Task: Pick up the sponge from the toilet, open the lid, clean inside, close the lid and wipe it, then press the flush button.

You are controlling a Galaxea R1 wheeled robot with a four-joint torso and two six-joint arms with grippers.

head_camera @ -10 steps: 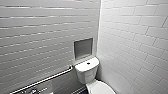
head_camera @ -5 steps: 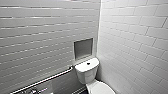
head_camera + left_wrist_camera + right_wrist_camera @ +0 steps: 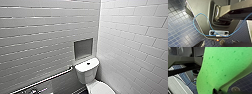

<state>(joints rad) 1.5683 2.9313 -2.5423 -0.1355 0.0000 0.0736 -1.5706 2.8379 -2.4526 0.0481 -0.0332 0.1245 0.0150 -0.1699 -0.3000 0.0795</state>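
Foam of the sponge (image 3: 221,68), bright green and pitted with small darker pores, shows large in the right wrist view. Its sheet bends in a soft curve with a rounded edge. It hangs above a floor (image 3: 179,28) of small dark-blue square mosaic tiles with pale grout, and the right end effector (image 3: 217,91) is clamped on one edge of it. The left end effector is open. Its wrist view shows a thin blue cable (image 3: 194,25) looping across the robot's grey body over the same mosaic floor.

In the head view the toilet (image 3: 87,72) stands in the corner, glossy white ceramic with a rounded boxy tank. The flush button (image 3: 88,63) is a small dark round dot in the middle of the tank top. The lid (image 3: 101,88), smooth and white, lies down over the bowl. Long glossy grey-white wall tiles (image 3: 37,37) run in horizontal rows. A shallow grey square niche (image 3: 83,48) is set into them above the tank, and a slanting chrome grab bar (image 3: 47,79) is beside it.
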